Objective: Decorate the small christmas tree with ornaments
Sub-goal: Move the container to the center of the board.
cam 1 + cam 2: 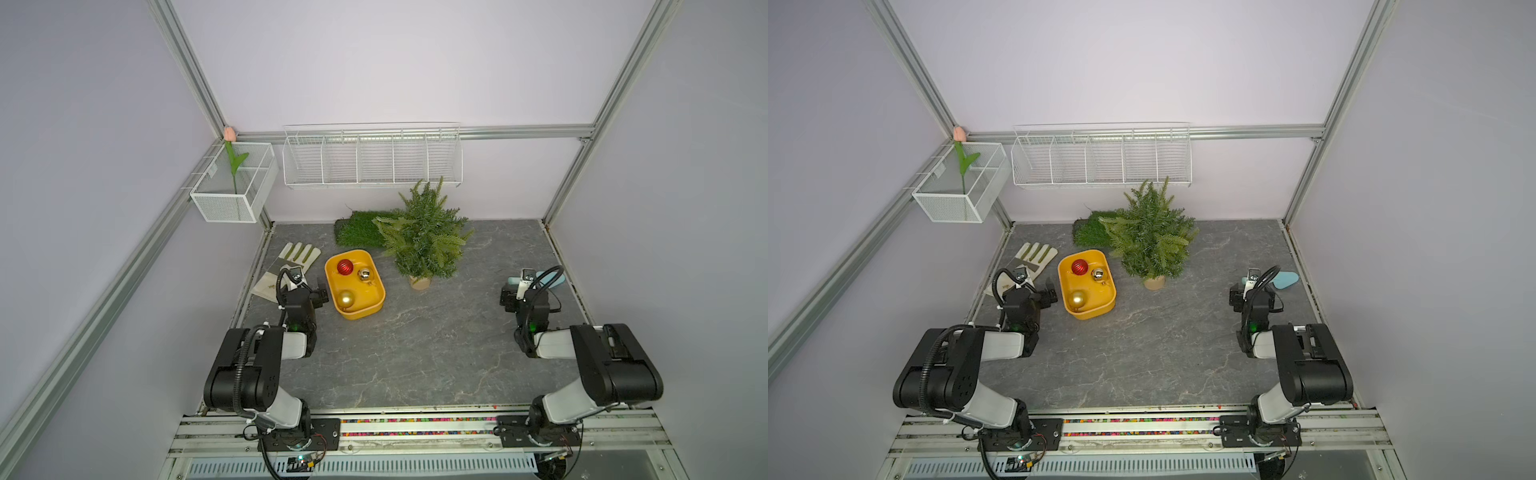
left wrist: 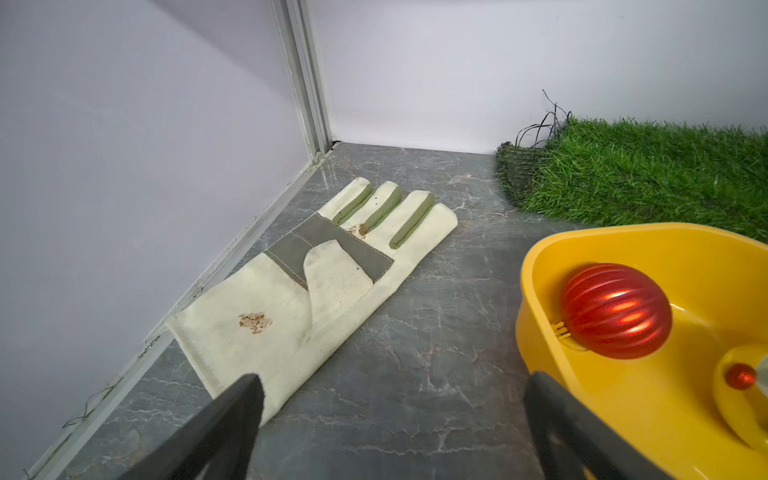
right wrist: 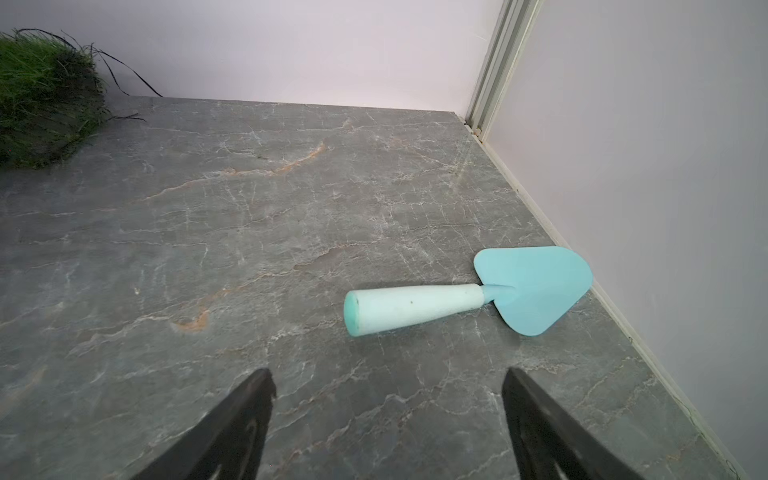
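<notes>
the left gripper (image 2: 392,395), wide and empty, is hovering just beside the yellow tray (image 1: 365,312), ornaments (image 1: 344,267) lying to its right; the right gripper (image 3: 386,390), also released, is standing well apart.

- In both top views I see the tub (image 1: 371,309) left of centre on the table (image 1: 415,353). The ornaments (image 1: 344,267) lie in it, two at its far end and one at its near end.
- The small christmas tree (image 1: 424,237) stands upright just right of the tub.
- The fake grass patch (image 1: 357,232) lies behind both, against the back wall.
- The glove (image 1: 299,253) lies flat left of the tub, beside the side wall.
- The trowel (image 1: 1285,279) lies at the table's right edge, well apart from the tree.
- Higher in the frame, the wire rack (image 1: 372,156) hangs on the back wall above the tree. At upper left I see the mesh basket (image 1: 224,208) with the tulip (image 1: 237,160) standing in it.
</notes>
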### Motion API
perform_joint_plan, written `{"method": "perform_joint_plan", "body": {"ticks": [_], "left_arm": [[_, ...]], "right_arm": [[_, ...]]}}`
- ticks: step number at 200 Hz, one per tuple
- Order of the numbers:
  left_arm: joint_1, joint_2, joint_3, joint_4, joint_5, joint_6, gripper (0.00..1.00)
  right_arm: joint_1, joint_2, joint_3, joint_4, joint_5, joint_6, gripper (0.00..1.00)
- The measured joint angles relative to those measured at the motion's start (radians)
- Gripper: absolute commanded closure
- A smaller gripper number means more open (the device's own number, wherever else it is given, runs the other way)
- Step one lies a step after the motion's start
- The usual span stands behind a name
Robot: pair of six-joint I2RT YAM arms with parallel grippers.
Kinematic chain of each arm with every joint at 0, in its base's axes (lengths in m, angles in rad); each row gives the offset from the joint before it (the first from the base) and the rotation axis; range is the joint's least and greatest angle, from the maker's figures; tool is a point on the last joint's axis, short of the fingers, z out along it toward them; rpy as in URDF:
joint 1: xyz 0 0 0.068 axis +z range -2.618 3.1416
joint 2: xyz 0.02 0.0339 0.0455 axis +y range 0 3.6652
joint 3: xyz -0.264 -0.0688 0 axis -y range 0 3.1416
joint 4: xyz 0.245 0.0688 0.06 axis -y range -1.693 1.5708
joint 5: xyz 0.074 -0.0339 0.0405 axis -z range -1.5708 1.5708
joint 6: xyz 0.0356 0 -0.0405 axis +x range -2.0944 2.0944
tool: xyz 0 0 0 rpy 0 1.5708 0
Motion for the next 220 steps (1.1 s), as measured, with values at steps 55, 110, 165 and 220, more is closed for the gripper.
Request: {"method": "perform_joint_plan", "body": {"ticks": [55, 110, 165, 220], "left_arm": [[0.0, 0.0, 0.0, 0.0, 0.0, 0.0, 0.01], [0.0, 0.0, 0.0, 0.0, 0.0, 0.0, 0.01], [-0.003, -0.001, 0.0, 0.001, -0.019, 0.0, 0.01], [-0.022, -0.232, 0.092, -0.266, -0.129, -0.041, 0.01]], "right_arm": [[-0.001, 0.0, 0.0, 0.0, -0.011, 0.002, 0.11], [0.0, 0.0, 0.0, 0.0, -0.014, 0.002, 0.11], [0.001, 0.0, 0.0, 0.0, -0.01, 0.002, 0.11], [0.023, -0.021, -0.034, 0.037, 0.019, -0.003, 0.11]]}}
